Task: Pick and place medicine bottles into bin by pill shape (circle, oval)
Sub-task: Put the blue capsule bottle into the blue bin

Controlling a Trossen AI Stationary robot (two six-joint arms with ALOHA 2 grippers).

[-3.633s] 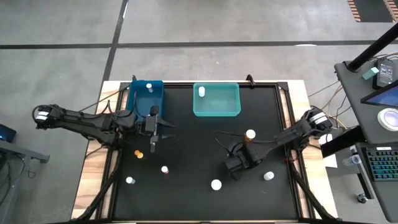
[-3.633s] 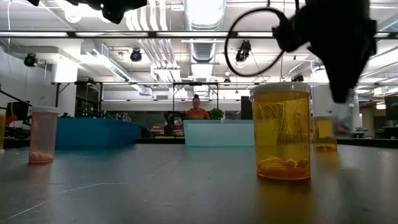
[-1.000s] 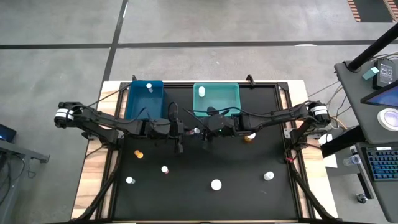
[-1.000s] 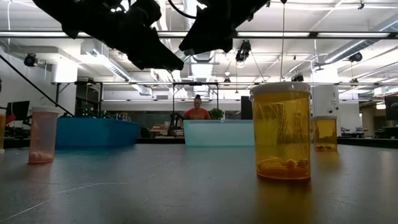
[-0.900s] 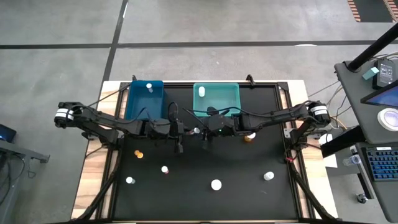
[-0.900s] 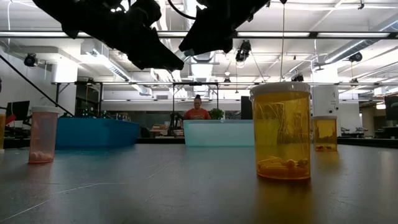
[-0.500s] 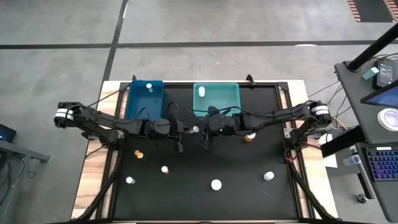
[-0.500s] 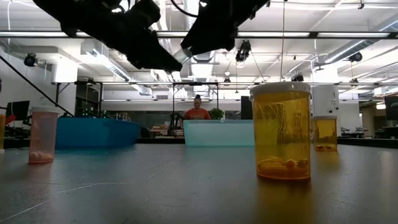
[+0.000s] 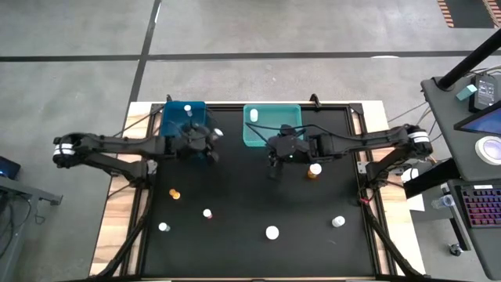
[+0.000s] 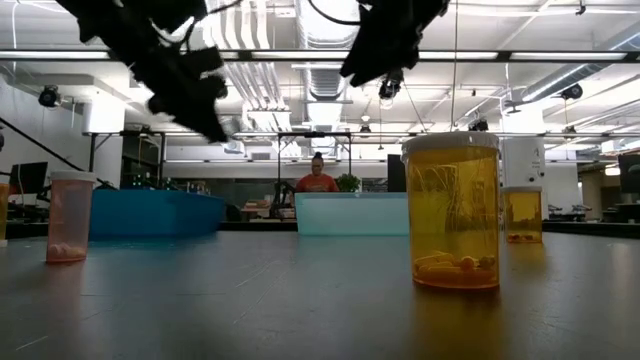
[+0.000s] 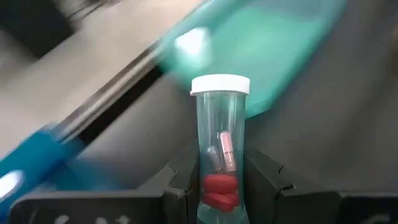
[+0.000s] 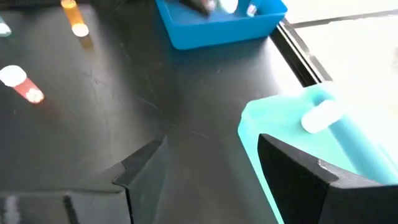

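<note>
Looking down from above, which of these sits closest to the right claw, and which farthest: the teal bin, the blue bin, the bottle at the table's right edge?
Measured from the right gripper:
1. Teal bin, just beyond it, toward the far edge.
2. Bottle at the right edge, nearer the front.
3. Blue bin, far-left corner, by the left gripper.

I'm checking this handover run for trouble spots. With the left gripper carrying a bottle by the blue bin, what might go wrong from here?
1. The left gripper grips the clear bottle only near its base, so it might tip or slip.
2. It sits at the blue bin's edge; an early release may miss.
3. The open right gripper hangs near the amber bottle and may knock it.
</note>
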